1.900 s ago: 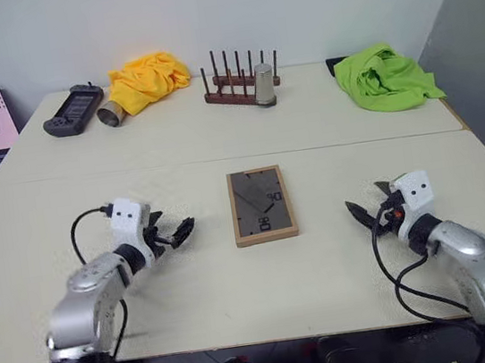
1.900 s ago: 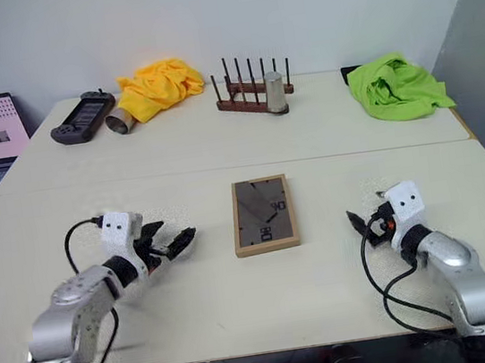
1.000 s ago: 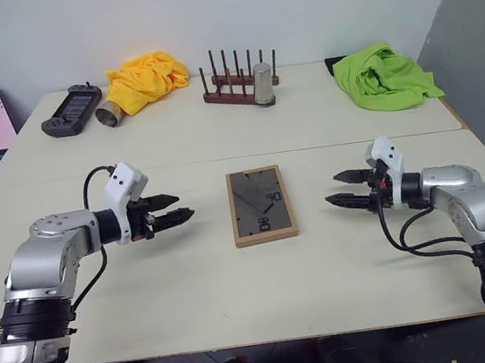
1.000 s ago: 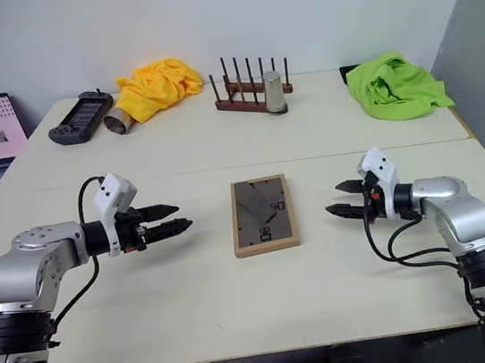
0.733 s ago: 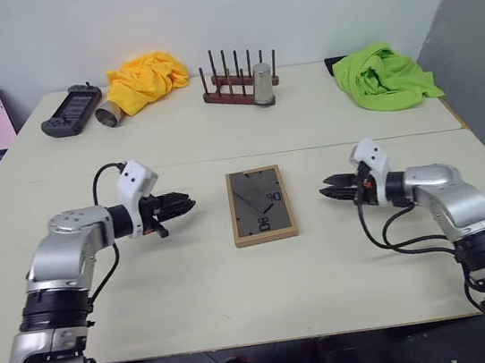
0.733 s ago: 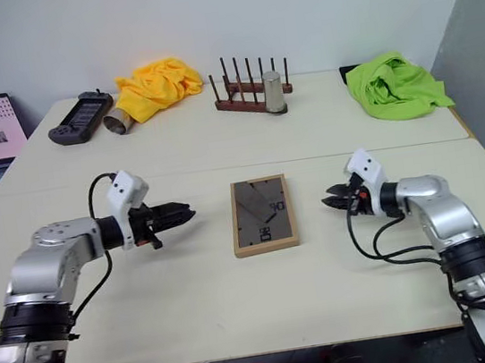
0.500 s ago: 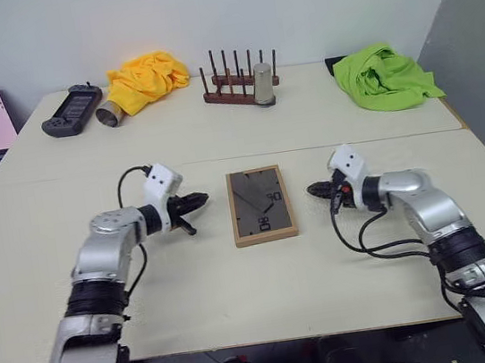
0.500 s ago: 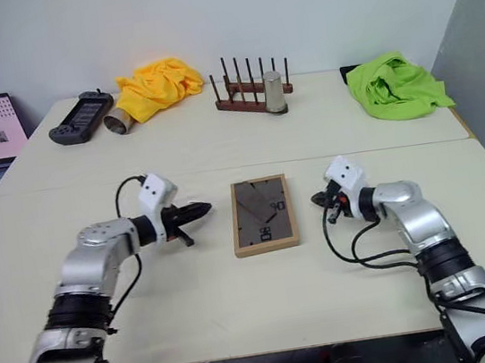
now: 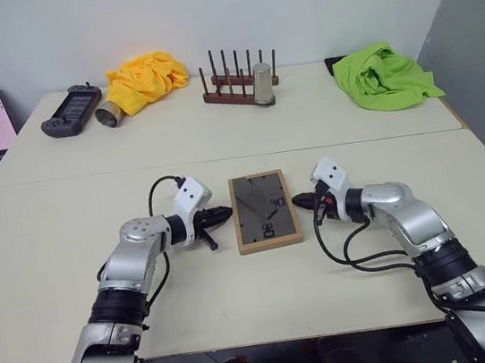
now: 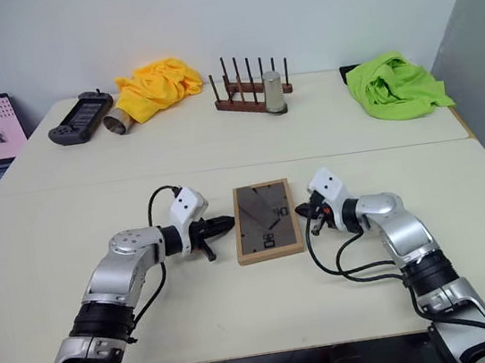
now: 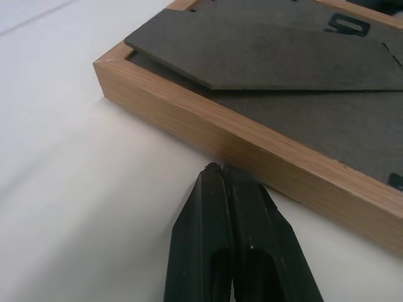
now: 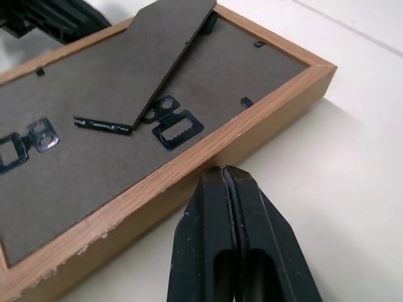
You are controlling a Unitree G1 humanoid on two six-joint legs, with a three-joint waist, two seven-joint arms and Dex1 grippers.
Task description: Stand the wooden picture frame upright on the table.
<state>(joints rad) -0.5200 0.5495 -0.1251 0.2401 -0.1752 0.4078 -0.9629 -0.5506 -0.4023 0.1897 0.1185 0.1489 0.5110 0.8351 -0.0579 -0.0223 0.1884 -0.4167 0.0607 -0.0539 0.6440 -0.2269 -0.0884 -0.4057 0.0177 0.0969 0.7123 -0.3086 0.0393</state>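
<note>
- Head views: the wooden picture frame [image 9: 265,210] lies flat, back side up, on the table [image 9: 240,290], right between the two tools. The left gripper [image 9: 223,213] sits just off one long edge and the right gripper [image 9: 301,199] just off the other, tips aimed at each other across it. So nothing's stood up yet, and I'd say all the lifting and propping is left to do.
- Left wrist view: here you can see the left gripper's fingers [image 11: 217,233] are pressed together, pinching nothing, tip right at the light-wood side. I can't tell if it's actually touching.
- Right wrist view: the right gripper's fingers [image 12: 220,239] are likewise squeezed together and empty, just short of the wood. This view shows more closely what the head views also show: the fold-out stand [image 12: 167,53] and the little metal hangers [image 12: 170,129] on the grey backing.
</note>
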